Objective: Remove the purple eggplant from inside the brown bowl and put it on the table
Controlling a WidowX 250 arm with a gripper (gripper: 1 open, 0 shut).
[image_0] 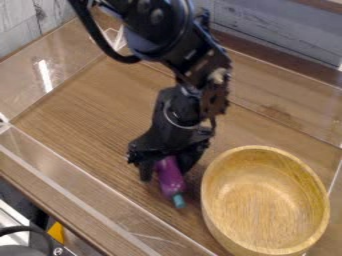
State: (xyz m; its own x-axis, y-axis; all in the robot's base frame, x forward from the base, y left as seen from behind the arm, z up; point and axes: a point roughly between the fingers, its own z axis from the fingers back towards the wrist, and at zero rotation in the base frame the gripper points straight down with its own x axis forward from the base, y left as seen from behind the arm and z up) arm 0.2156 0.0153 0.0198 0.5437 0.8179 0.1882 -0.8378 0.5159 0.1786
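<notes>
The purple eggplant (173, 182) lies on the table (94, 120) just left of the brown bowl (266, 199), its teal stem end pointing toward the near edge. The bowl's hollow shows nothing inside. My black gripper (163, 164) points steeply down right over the eggplant's upper end, its fingers spread apart on either side of it. The jaws stand open and the eggplant rests on the wood, not lifted.
Low clear acrylic walls (80, 205) run along the table's near and left edges. A pale plank wall (281, 25) stands at the back. Bare tabletop stretches to the left and behind the arm.
</notes>
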